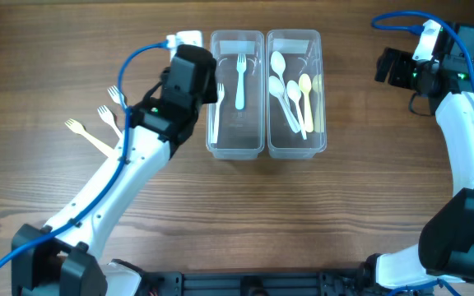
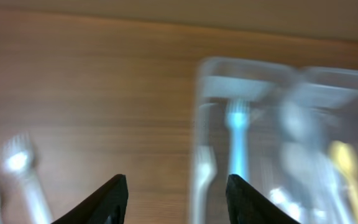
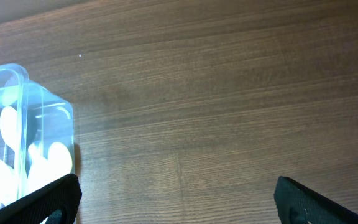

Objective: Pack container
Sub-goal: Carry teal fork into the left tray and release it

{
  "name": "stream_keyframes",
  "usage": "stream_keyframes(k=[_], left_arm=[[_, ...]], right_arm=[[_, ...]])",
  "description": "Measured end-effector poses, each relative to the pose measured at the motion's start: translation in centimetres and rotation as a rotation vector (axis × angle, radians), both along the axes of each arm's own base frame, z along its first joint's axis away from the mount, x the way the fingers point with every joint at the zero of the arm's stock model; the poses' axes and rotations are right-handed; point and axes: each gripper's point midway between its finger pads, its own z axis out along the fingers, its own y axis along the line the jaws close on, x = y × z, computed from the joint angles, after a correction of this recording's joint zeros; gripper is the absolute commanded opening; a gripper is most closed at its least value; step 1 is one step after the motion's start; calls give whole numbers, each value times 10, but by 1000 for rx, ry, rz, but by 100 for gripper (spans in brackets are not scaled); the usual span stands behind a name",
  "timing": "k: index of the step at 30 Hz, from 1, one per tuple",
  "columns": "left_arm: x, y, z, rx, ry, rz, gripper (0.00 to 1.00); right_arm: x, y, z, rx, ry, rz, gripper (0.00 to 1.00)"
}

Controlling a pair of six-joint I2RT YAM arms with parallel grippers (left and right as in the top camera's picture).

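"Well, where's the container (image 1: 239, 141)?"
"Mid-table, forks (image 1: 240, 74) in one tub, spoons (image 1: 290, 94) in the other. Left gripper (image 2: 176, 186) hangs part-open, empty, over its left wall. Right gripper (image 3: 176, 186) gapes empty, well apart."
"Risk?"
"Swinging away low, the left one could clip that wall and shove it."

A brown wood-grain counter (image 1: 360, 205) fills the overhead view from edge to edge, its grain running left to right in darker streaks, with a swirling figure near the lower left. Soft, even light falls across its matte surface.
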Motion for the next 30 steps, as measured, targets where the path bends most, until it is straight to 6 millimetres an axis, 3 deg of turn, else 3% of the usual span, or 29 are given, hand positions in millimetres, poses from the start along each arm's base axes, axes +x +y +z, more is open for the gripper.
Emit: stream_keyframes(k=[8, 15, 19, 30], left_arm=[[-16, 111, -34, -48, 167, 372, 61], [-14, 178, -73, -232, 273, 540, 59], [-14, 194, -102, -286, 340, 579, 60], [-15, 196, -152, -306, 455, 601, 63]], right_arm=[[0, 0, 0, 0, 1, 0, 100], [0, 0, 0, 0, 0, 0, 100], [0, 0, 0, 0, 0, 0, 100], [0, 0, 0, 0, 0, 0, 100]])
